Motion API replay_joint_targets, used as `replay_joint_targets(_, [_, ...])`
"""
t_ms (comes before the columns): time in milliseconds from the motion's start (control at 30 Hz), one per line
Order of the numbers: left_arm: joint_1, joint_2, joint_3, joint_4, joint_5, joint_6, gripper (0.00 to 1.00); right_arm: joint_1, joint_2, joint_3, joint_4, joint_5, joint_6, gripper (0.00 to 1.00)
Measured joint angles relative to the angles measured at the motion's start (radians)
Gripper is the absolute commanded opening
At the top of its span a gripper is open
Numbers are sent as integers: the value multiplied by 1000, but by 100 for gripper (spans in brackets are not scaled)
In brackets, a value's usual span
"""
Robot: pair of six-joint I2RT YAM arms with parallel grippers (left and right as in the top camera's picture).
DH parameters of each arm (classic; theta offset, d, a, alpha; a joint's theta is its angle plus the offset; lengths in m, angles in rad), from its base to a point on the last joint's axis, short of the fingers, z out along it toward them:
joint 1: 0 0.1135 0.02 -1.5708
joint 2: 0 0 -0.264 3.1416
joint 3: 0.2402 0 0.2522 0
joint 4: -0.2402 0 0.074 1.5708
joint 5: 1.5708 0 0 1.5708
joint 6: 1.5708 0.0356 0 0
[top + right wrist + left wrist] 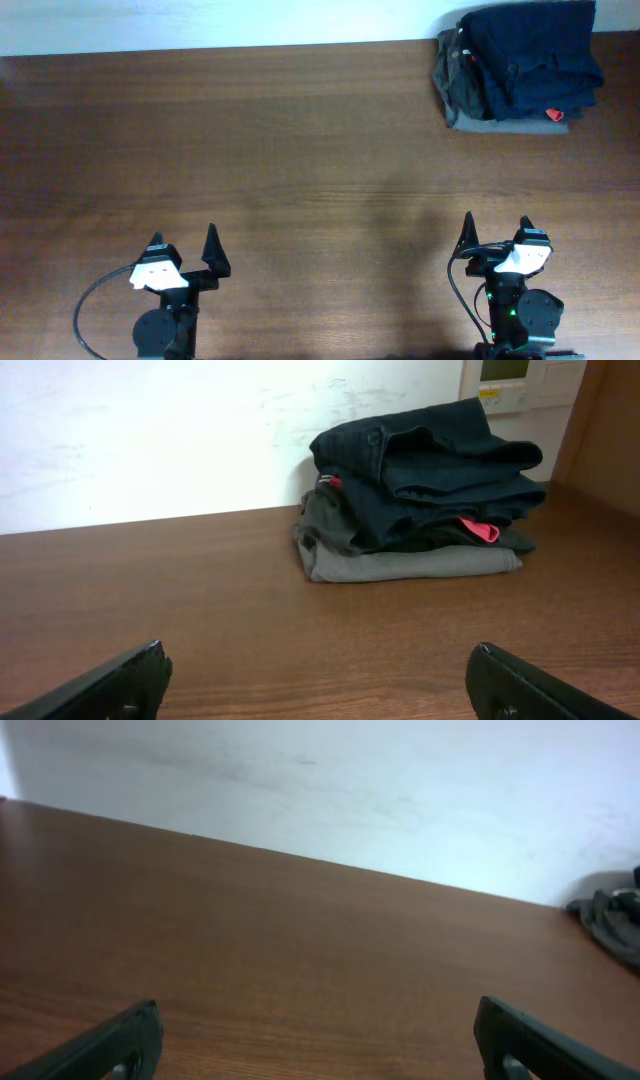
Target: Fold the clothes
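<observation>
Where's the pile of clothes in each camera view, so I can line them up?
Overhead: pile of clothes in the top right corner.
Left wrist: only its grey edge shows, at the far right border.
Right wrist: pile of clothes right of centre, near the back.
Shared landmark: the white wall behind it.

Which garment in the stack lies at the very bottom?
The light grey garment, resting directly on the table; the navy garment tops the pile.

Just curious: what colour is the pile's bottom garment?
The bottom garment is grey; right wrist view.
</observation>
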Motion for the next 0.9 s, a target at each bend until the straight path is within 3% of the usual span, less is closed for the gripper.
replay_joint_targets(300, [0,0,0,-1,10,81,99,0,0,0,0,0,0,99])
replay_joint_targets(900, [0,0,0,-1,30,103,99,0,0,0,0,0,1,99])
